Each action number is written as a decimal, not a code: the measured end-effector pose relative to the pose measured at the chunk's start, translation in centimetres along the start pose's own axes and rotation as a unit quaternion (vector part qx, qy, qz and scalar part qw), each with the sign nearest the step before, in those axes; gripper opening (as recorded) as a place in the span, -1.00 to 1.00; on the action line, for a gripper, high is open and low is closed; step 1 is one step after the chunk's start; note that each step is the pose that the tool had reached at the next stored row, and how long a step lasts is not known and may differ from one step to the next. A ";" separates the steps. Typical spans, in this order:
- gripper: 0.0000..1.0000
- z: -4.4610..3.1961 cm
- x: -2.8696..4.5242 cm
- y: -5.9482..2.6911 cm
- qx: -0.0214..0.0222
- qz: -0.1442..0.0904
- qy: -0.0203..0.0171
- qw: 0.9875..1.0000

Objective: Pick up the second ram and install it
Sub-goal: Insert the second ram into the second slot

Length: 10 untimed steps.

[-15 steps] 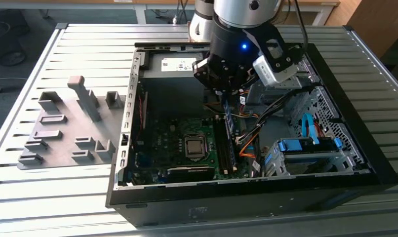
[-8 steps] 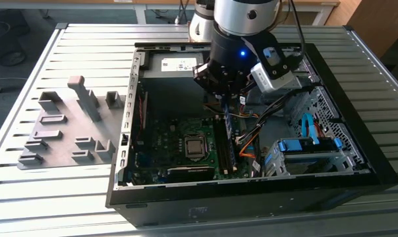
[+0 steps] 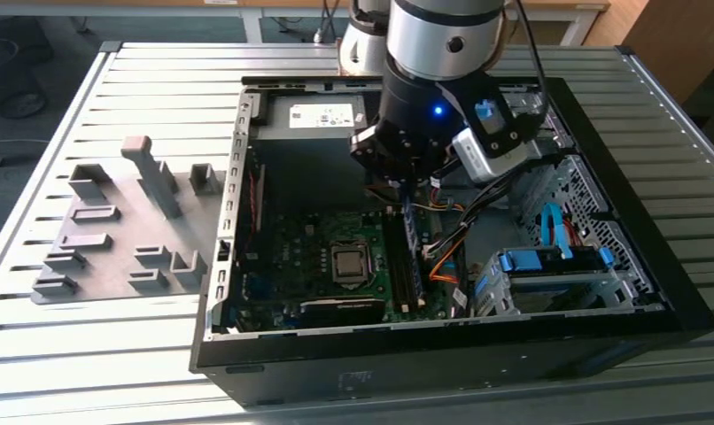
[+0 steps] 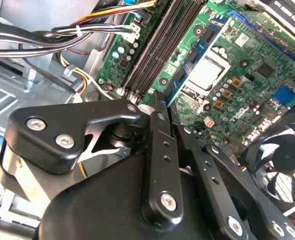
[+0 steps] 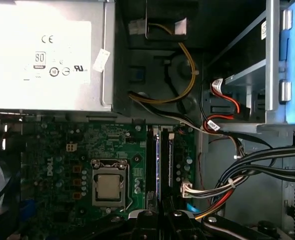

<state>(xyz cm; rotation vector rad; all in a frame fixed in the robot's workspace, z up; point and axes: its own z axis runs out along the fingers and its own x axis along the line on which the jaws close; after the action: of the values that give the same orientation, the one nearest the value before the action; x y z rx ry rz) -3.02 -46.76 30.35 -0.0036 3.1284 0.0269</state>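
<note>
The green printed motherboard (image 5: 77, 150) carries a silver square processor (image 5: 109, 186) and black memory slots (image 4: 152, 47), beside yellow, red and black cable bundles (image 5: 227, 192), a blue plastic drive bracket (image 3: 554, 259), and grey plastic holder blocks (image 3: 127, 230) on the pale grey slatted table (image 3: 85, 345).

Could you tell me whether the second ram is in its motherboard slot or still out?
Still out: the second ram is on edge above the slots, the gripper shut on it.
</note>
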 end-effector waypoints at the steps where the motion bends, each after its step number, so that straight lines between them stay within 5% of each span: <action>1: -0.72 0.18 -0.02 -0.03 0.000 0.001 0.000 1.000; 10: -0.72 1.39 -0.36 -0.35 0.000 0.002 0.007 1.000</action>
<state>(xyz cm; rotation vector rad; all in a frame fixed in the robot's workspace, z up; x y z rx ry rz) -2.64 -47.08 28.96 0.0015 3.1427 0.0267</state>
